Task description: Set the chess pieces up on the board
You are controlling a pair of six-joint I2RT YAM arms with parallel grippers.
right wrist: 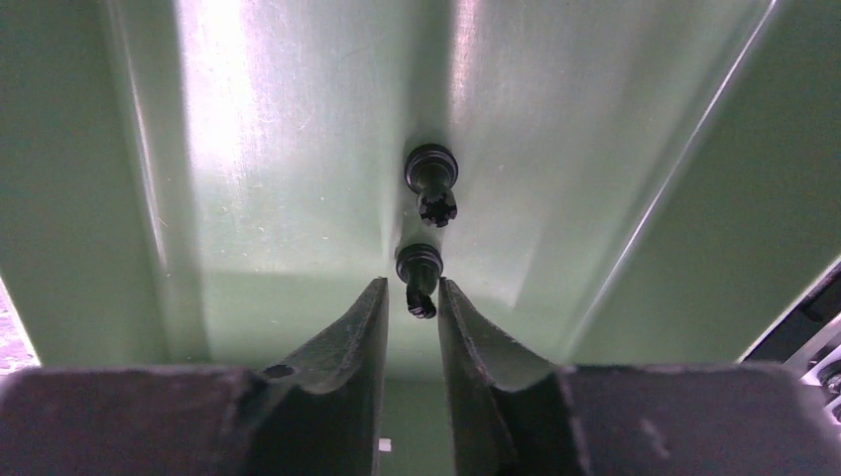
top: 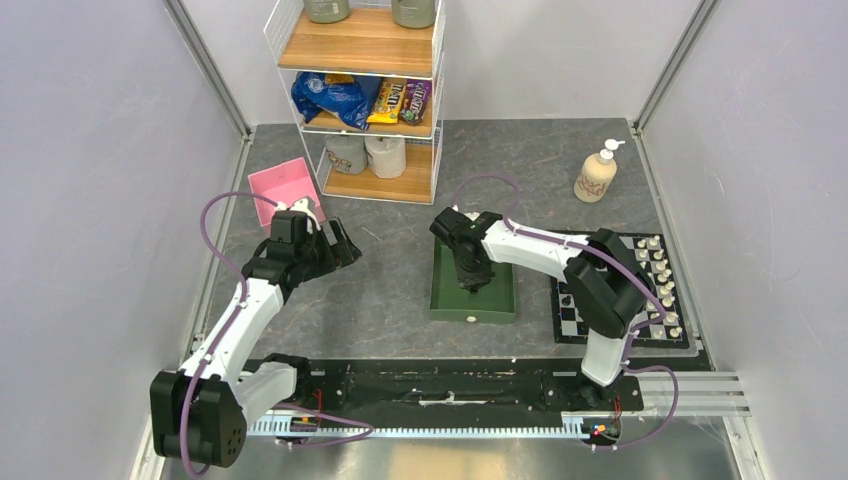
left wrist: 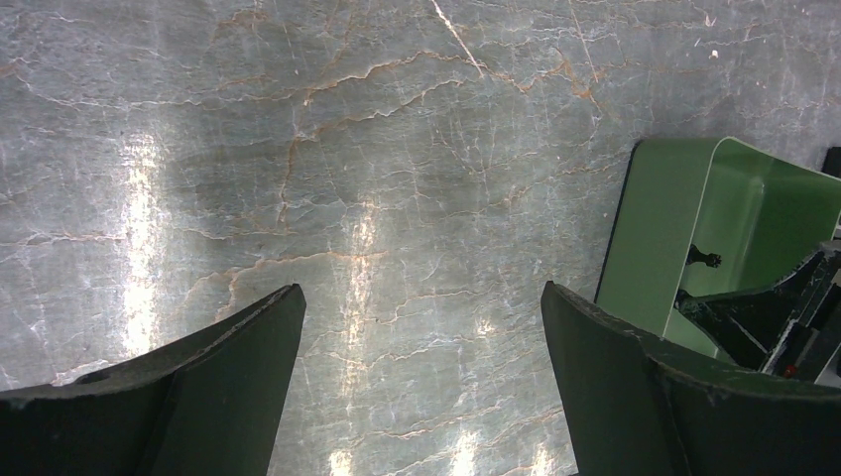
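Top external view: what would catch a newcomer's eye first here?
The right gripper reaches into the green tray at mid-table, fingers close on either side of a tiny black chess piece. Right of it lies the checkered board, white pieces lined along its right edge.

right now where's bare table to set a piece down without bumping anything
Bare table lies between the left arm and the green tray, and between the soap bottle and board. Crowded: the tray, where the right jaws straddle a black piece; white pieces line the board's right edge.
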